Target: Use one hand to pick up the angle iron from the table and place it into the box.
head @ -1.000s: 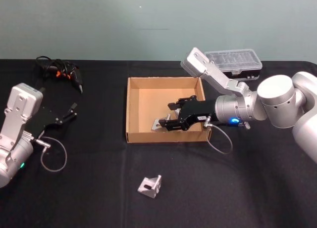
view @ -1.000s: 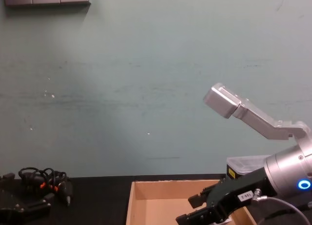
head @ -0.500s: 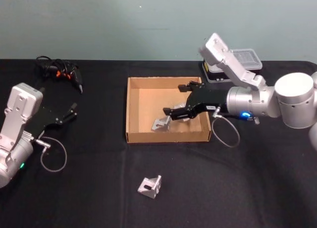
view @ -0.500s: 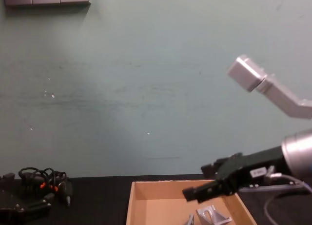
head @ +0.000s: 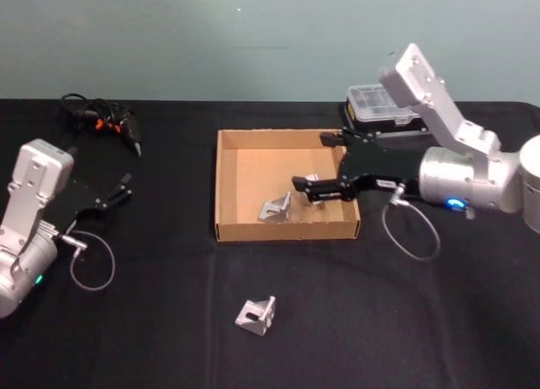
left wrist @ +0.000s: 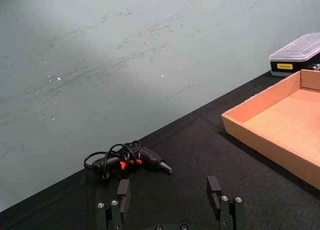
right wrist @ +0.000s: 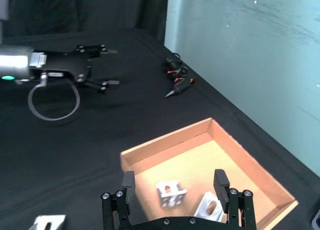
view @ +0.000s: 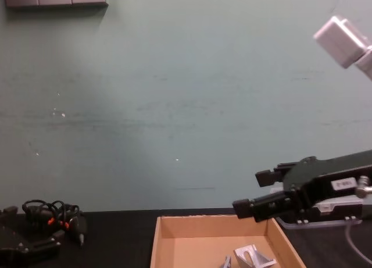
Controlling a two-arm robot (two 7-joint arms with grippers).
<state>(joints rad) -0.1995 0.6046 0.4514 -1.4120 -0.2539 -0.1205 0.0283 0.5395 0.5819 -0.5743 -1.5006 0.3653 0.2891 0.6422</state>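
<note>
1. Left gripper (head: 121,191), black, on a silver-grey metal arm: parked low at the left edge of the flat black matte worktop (head: 439,321). Its fingers are spread apart with nothing between them.
2. Black hand tool with coiled black-and-orange lead (head: 105,119): lies at the far left rear of the worktop, well apart from the other items. It is not part of the job.
3. Wide shallow tan cardboard box (head: 287,232), open top: sits at the centre of the worktop. Two small silver angle irons lie on its floor, one (head: 274,208) near the front wall and the other (right wrist: 210,207) close by, toward the right wall.
4. Small silver L-shaped angle iron (head: 256,316): loose on the worktop, in front of the box and well apart from it. This piece awaits collection.
5. Right gripper (head: 316,162), black with a small white label, on a silver-grey arm: hovers above the right half of the box. Its fingers are spread wide and hold nothing.
6. Black case with clear plastic lid (head: 380,99): sits behind the box's right rear corner.
7. Hazards, as judged:
   - A finger travelling low out of the box could catch the front wall and drag the box.
   - The loose piece's angled faces may let it twist or squirt out of a shallow pinch.
   - A release from height could bounce it off the pieces already inside and over the low wall.
</note>
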